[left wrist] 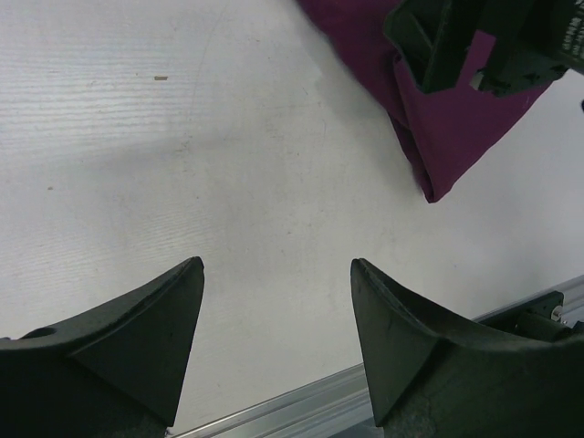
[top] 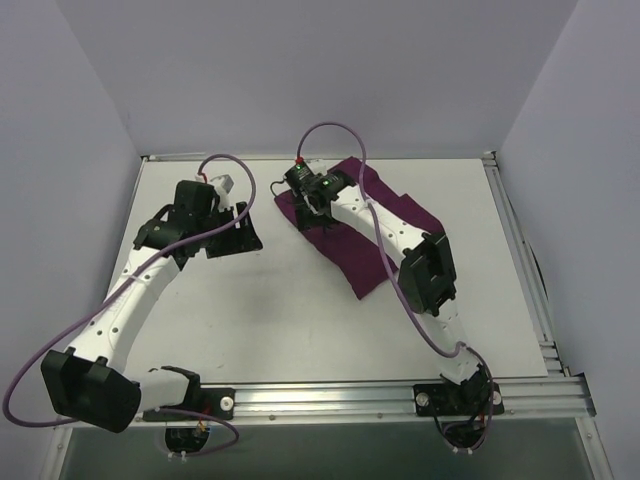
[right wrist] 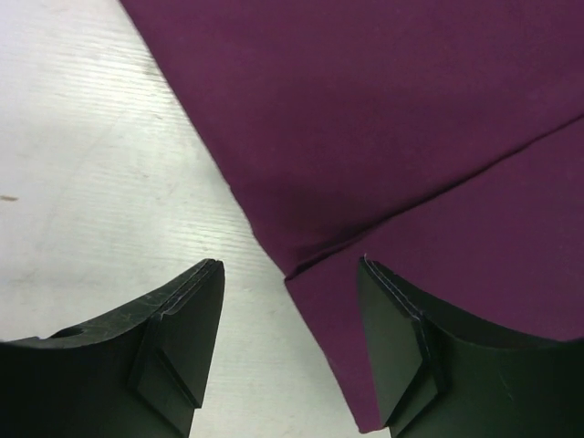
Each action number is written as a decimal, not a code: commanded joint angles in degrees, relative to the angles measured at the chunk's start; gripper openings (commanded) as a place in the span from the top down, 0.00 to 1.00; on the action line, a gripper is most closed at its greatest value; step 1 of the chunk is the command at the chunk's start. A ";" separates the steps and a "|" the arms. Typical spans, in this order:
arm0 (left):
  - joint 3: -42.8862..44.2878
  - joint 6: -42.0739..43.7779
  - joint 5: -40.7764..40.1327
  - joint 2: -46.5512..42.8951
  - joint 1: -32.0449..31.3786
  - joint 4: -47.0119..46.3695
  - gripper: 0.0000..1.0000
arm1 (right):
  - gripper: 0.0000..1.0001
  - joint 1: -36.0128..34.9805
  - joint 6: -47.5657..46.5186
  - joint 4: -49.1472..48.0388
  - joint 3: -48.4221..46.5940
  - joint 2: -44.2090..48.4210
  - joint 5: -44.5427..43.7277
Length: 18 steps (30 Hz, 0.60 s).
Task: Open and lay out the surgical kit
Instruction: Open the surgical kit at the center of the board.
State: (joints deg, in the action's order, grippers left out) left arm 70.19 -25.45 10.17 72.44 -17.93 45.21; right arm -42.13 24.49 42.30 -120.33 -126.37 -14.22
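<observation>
Working on the unwrapping step, by the look of it. Hovering the right gripper, jaws spread, over a folded edge of the maroon cloth wrap lying right of centre on the table. Holding the left gripper spread too, beside the wrap, gripping nothing. Next, likely needing to lower and pinch only the top layer.

Two white-and-black arms, purple-cabled

White tubular links dotted with small dark screws on left arm and right arm; bulky black joint housings; looping purple cable along each; red spot by the far right wrist; matte black wedge-shaped fingers on left tool and right tool.
</observation>
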 commanded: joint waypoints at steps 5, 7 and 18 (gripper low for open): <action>0.03 0.58 2.22 -2.92 -0.17 -3.90 0.26 | 0.43 -2.52 -0.94 6.56 0.18 -2.31 -9.07; 0.03 0.75 2.39 -3.01 -0.08 -4.17 0.26 | 0.43 -2.69 -0.24 5.77 1.76 -2.13 -8.99; -0.50 1.55 3.18 -3.62 -0.08 -5.13 0.26 | 0.50 -2.78 2.14 6.30 1.77 -5.47 -9.33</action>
State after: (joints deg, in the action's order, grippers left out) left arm 70.02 -24.93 12.43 70.85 -17.91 42.70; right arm -44.95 24.71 45.34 -118.06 -130.52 -20.64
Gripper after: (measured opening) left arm 0.743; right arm 0.512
